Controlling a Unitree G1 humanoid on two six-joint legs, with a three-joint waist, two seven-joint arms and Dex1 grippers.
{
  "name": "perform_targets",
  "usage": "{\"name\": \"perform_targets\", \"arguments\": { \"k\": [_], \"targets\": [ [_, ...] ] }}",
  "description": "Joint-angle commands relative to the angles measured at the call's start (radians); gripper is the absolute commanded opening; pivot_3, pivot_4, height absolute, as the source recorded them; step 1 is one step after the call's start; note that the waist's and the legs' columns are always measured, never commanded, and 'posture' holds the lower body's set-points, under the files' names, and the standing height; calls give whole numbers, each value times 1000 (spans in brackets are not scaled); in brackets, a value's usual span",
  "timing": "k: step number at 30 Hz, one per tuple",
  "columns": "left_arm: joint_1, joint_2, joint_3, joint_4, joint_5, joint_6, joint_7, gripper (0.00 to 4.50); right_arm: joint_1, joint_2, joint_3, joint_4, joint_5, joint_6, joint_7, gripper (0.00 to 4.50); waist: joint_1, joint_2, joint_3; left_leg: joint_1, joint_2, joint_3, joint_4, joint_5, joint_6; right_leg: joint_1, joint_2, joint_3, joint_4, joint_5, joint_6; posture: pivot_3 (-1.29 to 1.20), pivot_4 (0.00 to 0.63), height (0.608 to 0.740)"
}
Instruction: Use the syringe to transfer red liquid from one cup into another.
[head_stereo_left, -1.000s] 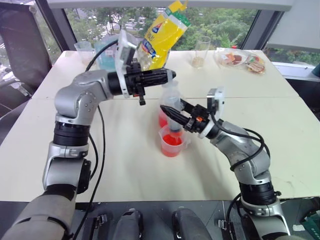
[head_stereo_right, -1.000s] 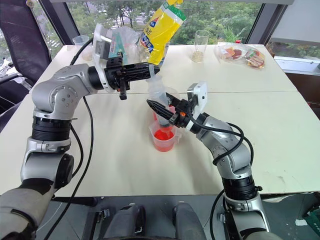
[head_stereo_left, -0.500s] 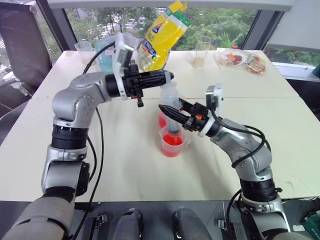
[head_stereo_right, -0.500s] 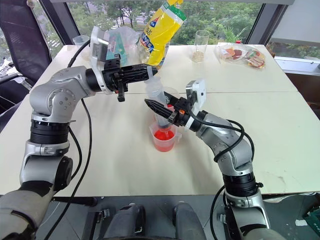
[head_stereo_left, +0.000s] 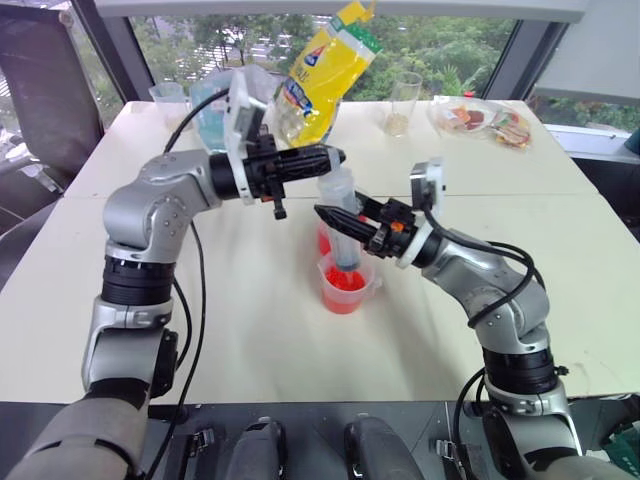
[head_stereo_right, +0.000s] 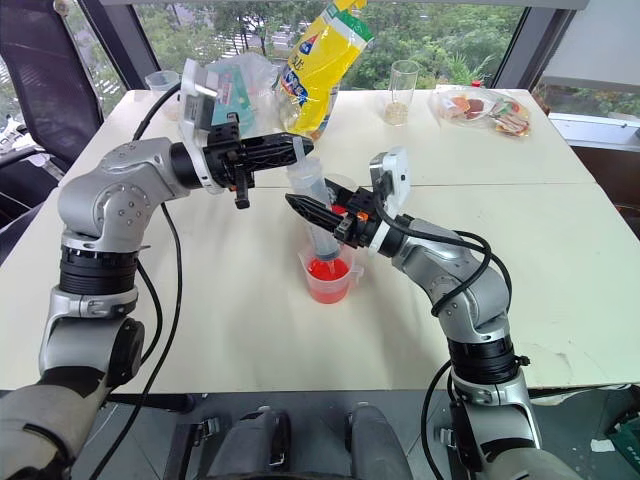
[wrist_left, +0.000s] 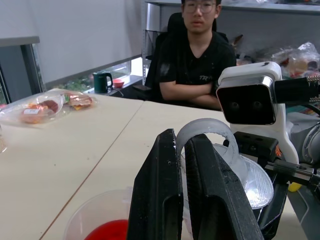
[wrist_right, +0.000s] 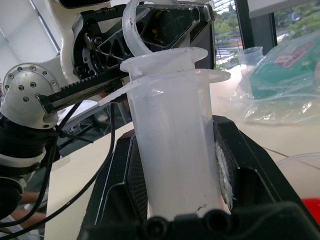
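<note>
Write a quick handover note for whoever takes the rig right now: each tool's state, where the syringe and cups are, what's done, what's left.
Right tool: shut on the syringe barrel, holding it upright.
Left tool: shut on the plunger ring at the syringe's top.
Syringe tip points down into the nearer cup, which holds red liquid. The second cup, also tinted red, stands just behind it.
Done: syringe gripped by both tools, positioned over the cup.
Left: work the plunger, finish moving liquid between cups. How much has already moved cannot be told.
</note>
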Motion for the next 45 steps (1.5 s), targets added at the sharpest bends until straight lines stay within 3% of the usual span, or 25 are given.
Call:
{"name": "perform_targets", "arguments": {
  "k": [1,3,6,13,23,29,32,36,38,45],
  "targets": [
    [29,-18,-98,-52,-12,48,-46,25,-94,17,-84,-83,52,-43,-43,1414,0,0,0,0,0,0,0,0,0,0,0,0,0,0,0,0,150,740],
    [21,-15,-89,-44,-16,55,-45,25,-86,16,-80,-88,56,-39,-47,1414,0,0,0,0,0,0,0,0,0,0,0,0,0,0,0,0,150,740],
    [3,-4,-68,-30,-20,60,-42,1080,-69,16,-71,-95,60,-32,-49,1414,0,0,0,0,0,0,0,0,0,0,0,0,0,0,0,0,150,740],
    [-24,67,6,-7,-10,46,-33,4435,-34,12,-57,-103,57,-17,-39,1414,0,0,0,0,0,0,0,0,0,0,0,0,0,0,0,0,150,740],
    [42,185,70,-52,-30,52,-15,4479,-60,-2,-88,-91,96,9,-46,1414,-2,0,0,0,0,0,0,0,0,0,0,0,0,0,0,0,150,740],
    [101,191,96,-119,-64,75,27,4479,-213,-29,-222,-12,251,131,-161,1414,0,0,0,0,0,0,0,0,0,0,-1,0,0,0,0,0,150,740],
    [135,187,99,-156,-77,78,46,4479,-314,-119,-269,103,243,246,-250,1414,2,0,0,0,0,0,0,0,0,0,-2,0,0,0,0,0,150,740],
    [171,174,107,-196,-105,85,71,4479,-390,-320,-182,299,153,505,-275,1414,6,0,0,0,0,0,0,0,1,1,-2,0,-1,0,0,0,150,740],
    [186,169,103,-213,-111,83,83,4479,-390,-388,-104,371,72,540,-260,1414,5,0,0,0,0,0,-1,-1,1,1,-2,0,-3,0,0,0,150,740],
    [236,164,97,-257,-119,77,115,4479,-395,-407,18,598,-130,575,-265,1414,-3,0,0,-2,0,2,-2,-1,2,-2,0,2,-3,0,0,0,150,740]
  ]
}}
